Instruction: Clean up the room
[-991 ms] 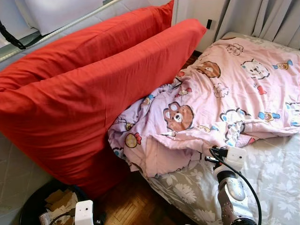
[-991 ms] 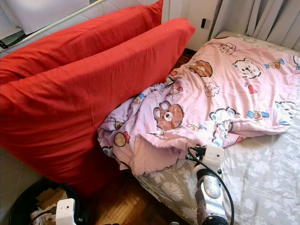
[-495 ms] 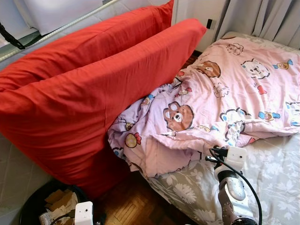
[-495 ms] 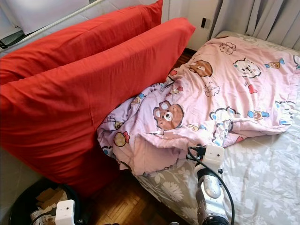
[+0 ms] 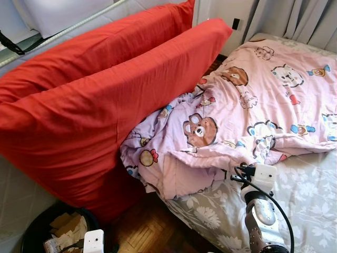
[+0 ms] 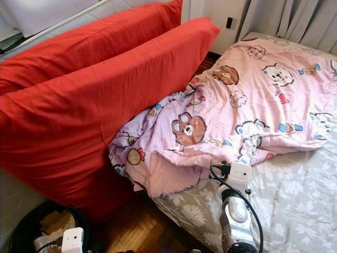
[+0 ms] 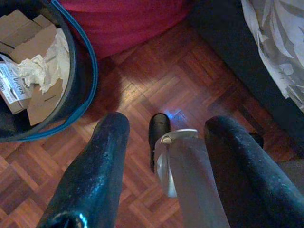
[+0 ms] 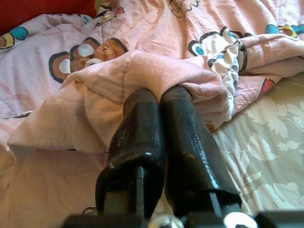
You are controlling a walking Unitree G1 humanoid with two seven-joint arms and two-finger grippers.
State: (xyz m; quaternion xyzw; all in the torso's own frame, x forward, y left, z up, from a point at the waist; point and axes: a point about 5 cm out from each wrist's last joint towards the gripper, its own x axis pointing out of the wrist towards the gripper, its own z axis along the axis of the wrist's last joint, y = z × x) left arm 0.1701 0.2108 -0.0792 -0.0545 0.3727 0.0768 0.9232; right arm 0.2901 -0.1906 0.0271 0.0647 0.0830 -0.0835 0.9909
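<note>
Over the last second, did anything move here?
Hardly anything. The whole picture shifted slightly, so the camera moved. The right pincer stays shut on the blanket fold by the bed edge; the left pincer stays open over the floor. Pillows and bin are unchanged.

A bedroom — bed (image 5: pixel 305 195), cartoon-bear blanket (image 5: pixel 253 105), red pillows (image 5: pixel 95 105).

Counted: two red pillows (image 5: pixel 100 100), one pink bear-print blanket (image 5: pixel 253 100), one black bin (image 5: pixel 37 232), one floral sheet (image 5: pixel 310 195).
</note>
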